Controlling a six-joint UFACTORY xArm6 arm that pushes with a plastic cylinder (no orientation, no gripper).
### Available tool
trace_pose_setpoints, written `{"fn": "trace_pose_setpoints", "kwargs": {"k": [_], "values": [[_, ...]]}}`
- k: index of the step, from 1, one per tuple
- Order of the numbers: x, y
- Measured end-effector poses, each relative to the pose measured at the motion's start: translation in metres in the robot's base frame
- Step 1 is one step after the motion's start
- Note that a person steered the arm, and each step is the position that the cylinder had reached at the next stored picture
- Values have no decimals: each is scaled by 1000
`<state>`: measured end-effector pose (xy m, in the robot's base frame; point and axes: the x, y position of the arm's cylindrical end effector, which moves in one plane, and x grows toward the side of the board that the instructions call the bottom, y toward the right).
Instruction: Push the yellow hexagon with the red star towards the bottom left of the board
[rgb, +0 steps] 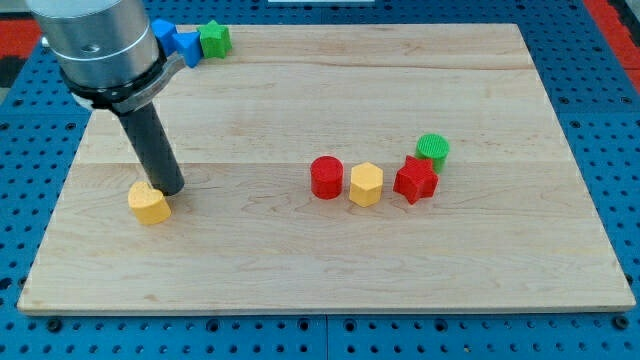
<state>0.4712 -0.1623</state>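
The yellow hexagon (366, 184) sits right of the board's middle, between a red cylinder (326, 178) on its left and the red star (415, 180) on its right, almost touching both. A green cylinder (433, 149) stands just above and right of the star. My tip (168, 188) is far to the left, beside the upper right edge of a second yellow block (149, 203), well away from the hexagon and star.
A blue block (163, 32), a blue triangle-like block (187, 45) and a green star-like block (214, 39) cluster at the board's top left corner. The wooden board (330, 270) lies on a blue perforated table. The arm's grey body (95, 45) covers the top left.
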Motion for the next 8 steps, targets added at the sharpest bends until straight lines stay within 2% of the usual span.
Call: {"fn": "trace_pose_setpoints", "kwargs": {"k": [1, 2, 4, 5, 6, 7, 8], "values": [[-49, 37], [-97, 131], [-90, 349], [-38, 336], [0, 255], [20, 173], [23, 178]]}}
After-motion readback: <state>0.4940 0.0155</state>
